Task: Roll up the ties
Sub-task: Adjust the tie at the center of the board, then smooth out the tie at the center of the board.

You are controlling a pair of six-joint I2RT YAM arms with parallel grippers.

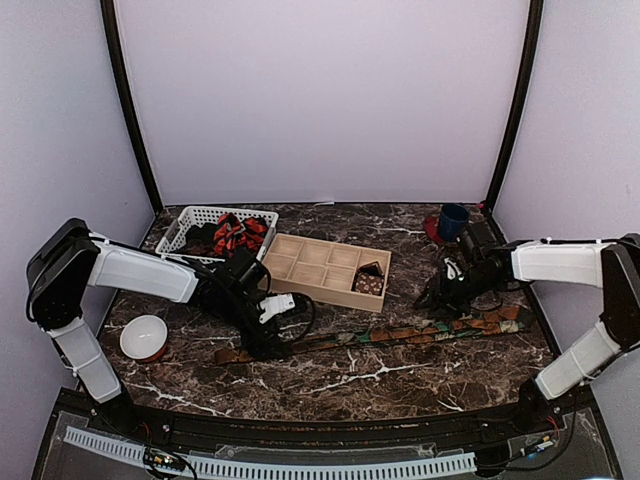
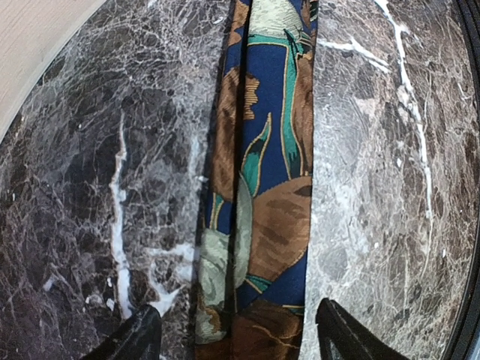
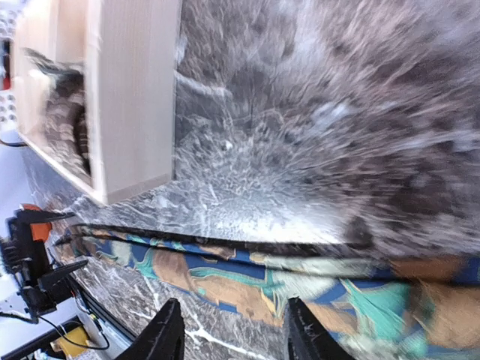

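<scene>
One tie point(image 1: 420, 333), brown-orange with blue and green patches, lies stretched out flat across the marble table. My left gripper point(image 1: 268, 340) hangs over its left, narrow end. In the left wrist view the tie point(image 2: 262, 187) runs lengthwise between the spread fingers of the open gripper point(image 2: 240, 341), which hold nothing. My right gripper point(image 1: 442, 298) hovers just behind the tie's right part. The right wrist view is blurred; there the gripper point(image 3: 236, 334) is open, with the tie point(image 3: 247, 277) lying crosswise just past its tips. A rolled dotted tie point(image 1: 370, 283) sits in a tray compartment.
A wooden compartment tray point(image 1: 310, 262) stands mid-table, its corner point(image 3: 127, 97) close to my right gripper. A white basket point(image 1: 190, 222) at the back left holds red-and-black ties point(image 1: 238, 233). A white bowl point(image 1: 143, 337) sits front left, a blue cup point(image 1: 453, 220) back right.
</scene>
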